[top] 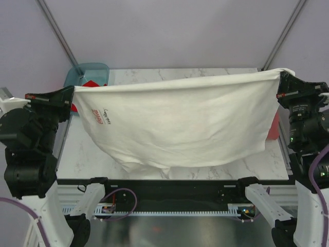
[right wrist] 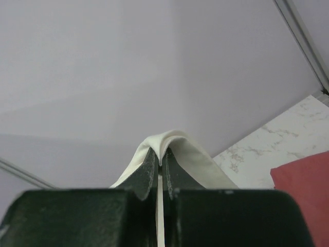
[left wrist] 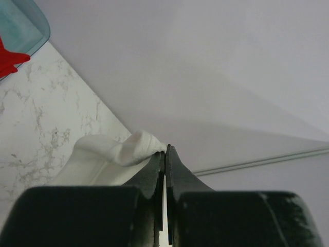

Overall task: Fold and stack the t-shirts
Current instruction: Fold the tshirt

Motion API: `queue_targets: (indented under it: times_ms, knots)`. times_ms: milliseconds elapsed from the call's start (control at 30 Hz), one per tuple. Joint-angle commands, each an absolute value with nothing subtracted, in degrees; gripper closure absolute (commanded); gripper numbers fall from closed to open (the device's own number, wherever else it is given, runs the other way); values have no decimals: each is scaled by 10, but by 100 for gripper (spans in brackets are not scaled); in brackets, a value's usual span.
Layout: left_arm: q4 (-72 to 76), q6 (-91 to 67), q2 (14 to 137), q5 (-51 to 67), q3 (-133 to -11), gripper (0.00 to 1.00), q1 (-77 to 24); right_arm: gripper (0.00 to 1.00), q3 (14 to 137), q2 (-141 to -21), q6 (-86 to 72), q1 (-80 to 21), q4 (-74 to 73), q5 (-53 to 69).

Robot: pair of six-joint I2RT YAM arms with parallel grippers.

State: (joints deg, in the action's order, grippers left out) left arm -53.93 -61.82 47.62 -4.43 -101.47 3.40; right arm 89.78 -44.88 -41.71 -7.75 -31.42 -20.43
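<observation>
My left gripper (left wrist: 165,150) and right gripper (right wrist: 162,157) each pinch a corner of the white cloth t-shirt with a red-and-black print (top: 180,121), stretched aloft over the marble table (top: 77,154). Spreading step, I judge; next I'd lay it flat, wrinkle-free.

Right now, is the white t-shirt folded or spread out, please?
Spread: the white t-shirt hangs stretched between the left gripper and the right gripper.

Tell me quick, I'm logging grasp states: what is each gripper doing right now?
Left gripper: closed on one end of the white t-shirt.
Right gripper: closed on its other end.
</observation>
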Motion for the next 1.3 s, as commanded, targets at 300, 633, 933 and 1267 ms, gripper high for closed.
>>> queue_targets:
  times_ms: [300,633,933,1267]
  knots:
    - [-420,-689,668,-41,-938,98,39,100,874,-673,-461,-74,-249,-158]
    - [-364,-629,944,17,-1363,98,42,100,1121,-891,-484,-13,-254,33]
    - [-209,-619,1008,99,-1209,98,53,100,1027,-962,-487,-5,-157,90]
    - [-30,-624,864,99,-721,98,64,100,661,-922,-504,-6,35,109]
